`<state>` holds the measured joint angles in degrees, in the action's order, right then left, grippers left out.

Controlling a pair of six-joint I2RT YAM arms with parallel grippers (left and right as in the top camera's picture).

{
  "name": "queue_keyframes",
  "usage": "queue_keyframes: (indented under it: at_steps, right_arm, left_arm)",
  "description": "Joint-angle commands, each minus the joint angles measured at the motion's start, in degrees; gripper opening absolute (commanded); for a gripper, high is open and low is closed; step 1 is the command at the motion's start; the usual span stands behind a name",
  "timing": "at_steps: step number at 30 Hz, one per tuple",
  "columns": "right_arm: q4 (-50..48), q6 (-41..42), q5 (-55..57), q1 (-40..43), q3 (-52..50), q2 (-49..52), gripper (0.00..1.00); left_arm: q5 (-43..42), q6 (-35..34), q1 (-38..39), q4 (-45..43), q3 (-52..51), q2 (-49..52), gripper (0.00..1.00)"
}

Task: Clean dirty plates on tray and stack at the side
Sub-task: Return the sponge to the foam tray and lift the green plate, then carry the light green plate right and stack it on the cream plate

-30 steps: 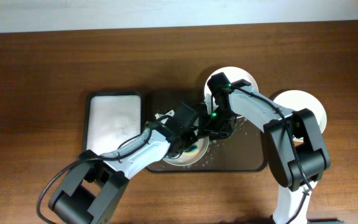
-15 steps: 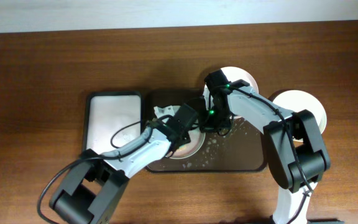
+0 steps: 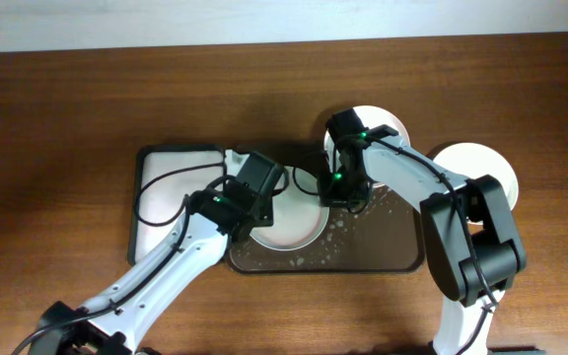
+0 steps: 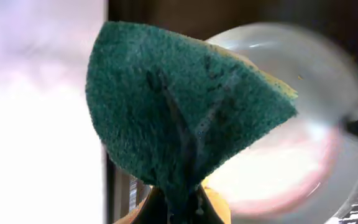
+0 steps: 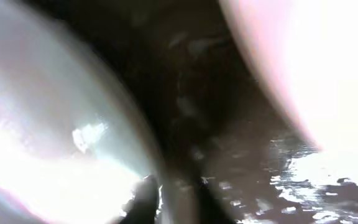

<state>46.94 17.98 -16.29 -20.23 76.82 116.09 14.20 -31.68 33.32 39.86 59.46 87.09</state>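
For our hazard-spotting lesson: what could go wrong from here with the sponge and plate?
1. The left gripper has its jaws shut on only a narrow corner of the sponge, so it may slip out under scrubbing.
2. The tray is speckled with droplets, so the plate could slide. The right gripper sits at its rim, but the blurred wrist view does not show its hold.
3. The two grippers are close together over the tray and might collide.

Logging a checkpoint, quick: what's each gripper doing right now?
Left gripper: shut on the green sponge.
Right gripper: closing at the plate's rim.
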Motion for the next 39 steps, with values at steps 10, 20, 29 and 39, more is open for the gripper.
queue_keyframes:
  at_steps: [10,20,29,39]
  right_arm:
    - [5.64,-2.51,3.34,0.37,-0.90,-2.29,0.04]
    - [7.82,-2.47,27.06,-1.92,-0.85,-18.69,0.04]
    - [8.57,-0.90,43.08,-11.61,-0.83,-19.41,0.04]
    - [8.61,4.20,61.57,-24.06,-0.79,-19.41,0.04]
  left_arm:
    - [-13.88,15.65,-20.46,1.77,-0.26,-0.63,0.00]
    - [-14.01,23.06,-29.55,-0.31,-2.40,4.48,0.00]
    - [-14.03,23.65,-29.53,-2.89,-2.40,11.58,0.00]
    - [-14.03,23.63,-29.53,-3.45,-2.43,11.58,0.00]
